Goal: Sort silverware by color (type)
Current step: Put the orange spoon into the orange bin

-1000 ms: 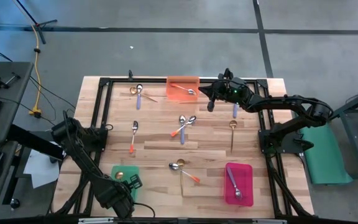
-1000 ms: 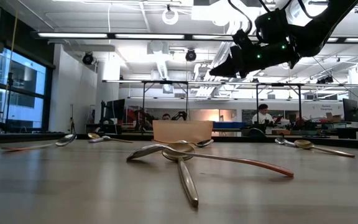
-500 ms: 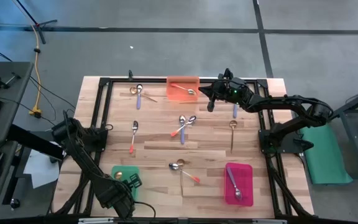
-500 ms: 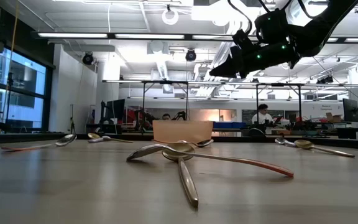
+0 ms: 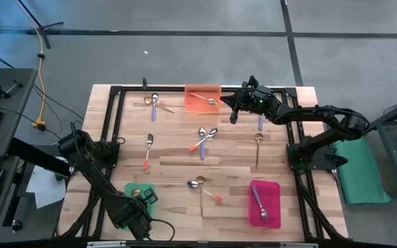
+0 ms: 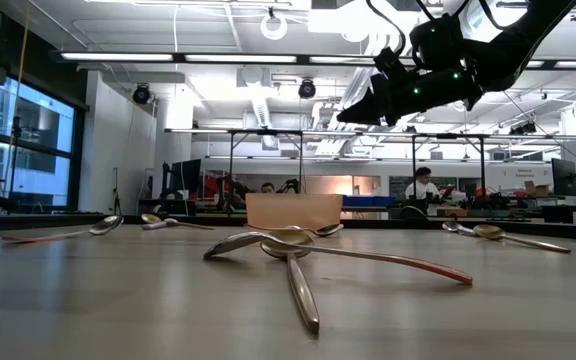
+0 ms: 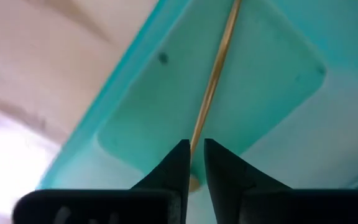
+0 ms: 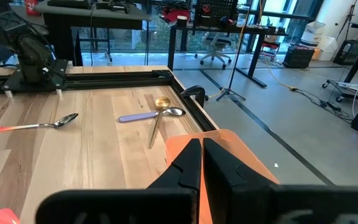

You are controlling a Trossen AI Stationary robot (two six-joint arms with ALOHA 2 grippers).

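Observation:
My left gripper point(image 5: 147, 197) is low over the green tray point(image 5: 131, 187), shut on a slim gold spoon whose bowl point(image 5: 132, 194) lies in the tray. In the left wrist view the gold handle point(image 7: 213, 81) runs down between my fingertips point(image 7: 196, 149). My right gripper point(image 5: 234, 116) hangs shut and empty in the air beside the orange tray point(image 5: 193, 105), which holds an orange-handled spoon point(image 5: 209, 100). The pink tray point(image 5: 273, 189) holds a purple-handled spoon point(image 5: 259, 203). Other spoons lie flat on the table: a crossed pair at the centre point(image 5: 204, 138), and a gold one with an orange one point(image 5: 202, 186). My left gripper pinches the gold spoon near its bowl between the two fingers. The fingers point down into the green tray and lie roughly along the handle. The handle end reaches away over the tray floor; whether it rests there, I cannot tell.
More spoons lie on the wood: a purple and a gold one at the far left point(image 5: 154, 105), an orange one point(image 5: 148, 148), a purple one point(image 5: 260, 122) and a gold one point(image 5: 258, 145) on the right. A black frame point(image 5: 116, 93) runs round the table.
My left arm has shifted slightly at the green tray, and part of it now shows in the low view's upper left corner. The right arm and the spoons on the table have kept still.

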